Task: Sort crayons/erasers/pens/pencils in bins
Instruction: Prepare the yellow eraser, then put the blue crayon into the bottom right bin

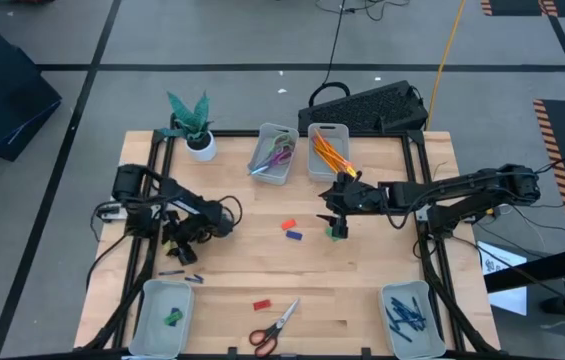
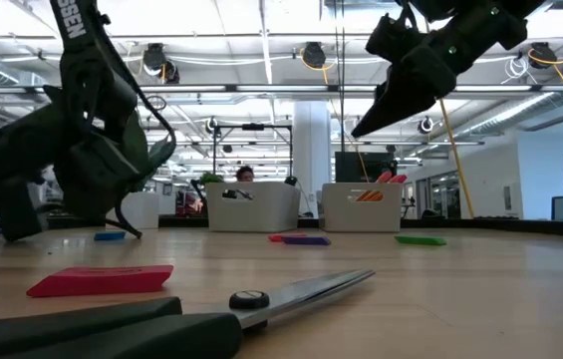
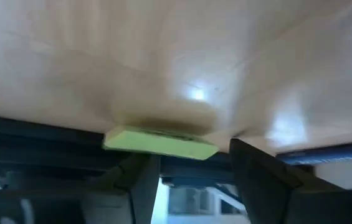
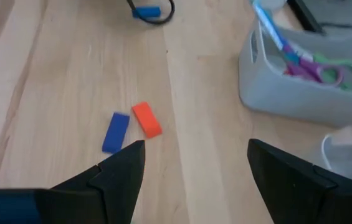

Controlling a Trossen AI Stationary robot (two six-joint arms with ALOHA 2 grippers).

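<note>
While right fingers (image 4: 191, 171) gape, red eraser (image 4: 146, 119) ahead — blue eraser (image 4: 116, 132) beside

Grey floor (image 1: 212, 40) crossed by dark tape lines around a pale wooden table (image 1: 262, 270), with a black case (image 1: 372, 105) lying just beyond its far edge. Beyond, an open hall with a white column (image 2: 311, 150), ceiling lamps (image 2: 313, 55) and long light strips overhead.

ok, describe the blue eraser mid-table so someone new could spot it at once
Start at the wooden table and find its middle, between the two arms. Two small erasers lie side by side there, slightly left of the right hand. The blue eraser is the nearer-front one; its neighbour is a red eraser, and a green eraser lies apart beneath that hand.
</note>
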